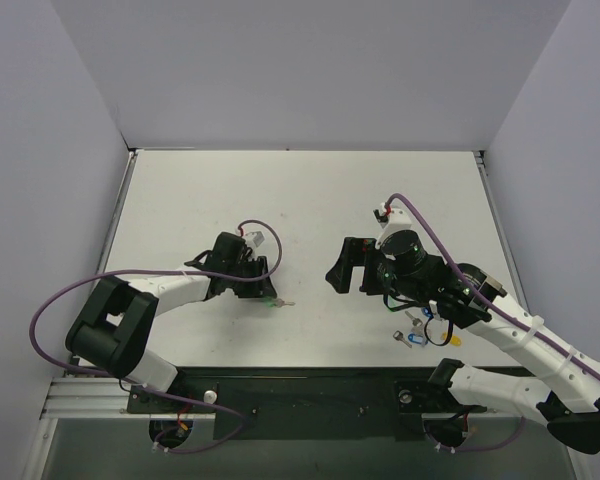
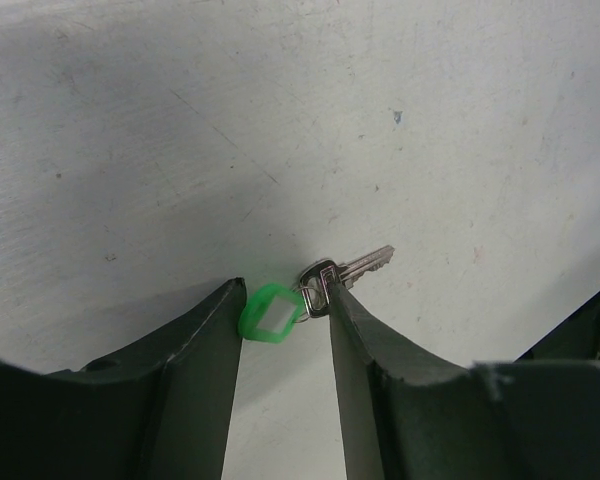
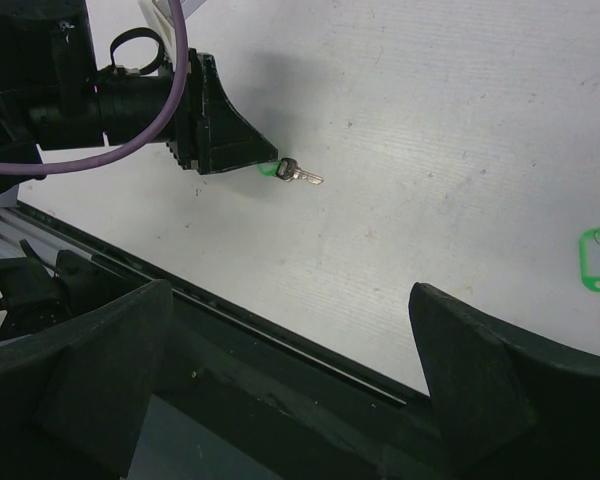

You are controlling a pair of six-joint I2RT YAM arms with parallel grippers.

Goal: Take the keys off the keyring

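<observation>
A key and a green tag lie on the bench between the fingertips of the left gripper. The green tag sits against its left finger. The bare silver key sits against its right finger, blade pointing away past the tip. The keyring joins them, barely visible. The jaws stand half-narrowed around the pair; I cannot tell if they pinch. The right gripper hangs wide, holding nothing, well apart from the key, with another green tag off to its right.
</observation>
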